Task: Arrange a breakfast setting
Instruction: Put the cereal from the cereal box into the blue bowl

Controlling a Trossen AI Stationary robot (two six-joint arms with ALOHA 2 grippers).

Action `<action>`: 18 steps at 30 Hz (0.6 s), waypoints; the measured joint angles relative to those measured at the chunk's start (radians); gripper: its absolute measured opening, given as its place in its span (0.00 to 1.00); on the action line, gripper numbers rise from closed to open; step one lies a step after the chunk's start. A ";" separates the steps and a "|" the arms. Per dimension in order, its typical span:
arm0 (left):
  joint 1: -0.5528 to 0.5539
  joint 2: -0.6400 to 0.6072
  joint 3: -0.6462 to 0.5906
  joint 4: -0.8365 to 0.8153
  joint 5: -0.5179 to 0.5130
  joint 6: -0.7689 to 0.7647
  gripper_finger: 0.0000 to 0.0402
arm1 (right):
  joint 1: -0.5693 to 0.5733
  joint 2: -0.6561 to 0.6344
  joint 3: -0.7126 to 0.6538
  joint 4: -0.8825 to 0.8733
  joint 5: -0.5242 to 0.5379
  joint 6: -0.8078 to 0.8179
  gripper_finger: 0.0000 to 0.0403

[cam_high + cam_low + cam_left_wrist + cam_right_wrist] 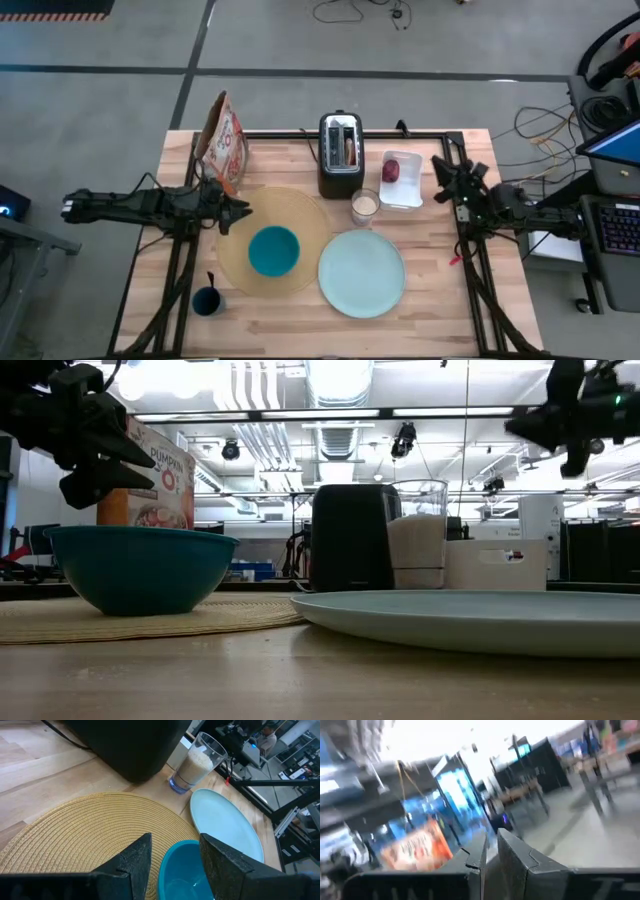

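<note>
Two grippers hover: left gripper [238,212], jaws spread and empty, over the placemat [300,205] beside the teal bowl [273,250]; descending carelessly could knock it. Right gripper [440,166] is pressed together.

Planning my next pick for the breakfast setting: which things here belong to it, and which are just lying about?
Belong to the setting:
placemat
teal bowl
pale-blue plate
dark blue cup
red fruit

Lying about:
cereal box
toaster
glass
</note>
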 joint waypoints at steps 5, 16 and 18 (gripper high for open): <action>0.000 0.000 0.000 0.001 0.000 0.000 0.37 | 0.000 0.063 0.045 0.099 -0.001 -0.229 0.09; 0.000 0.027 0.000 0.375 0.000 -0.083 0.37 | -0.002 0.521 0.448 0.011 0.034 -0.093 0.09; 0.000 0.034 0.000 0.506 0.015 -0.064 0.37 | -0.002 0.630 0.542 -0.004 0.107 -0.083 0.09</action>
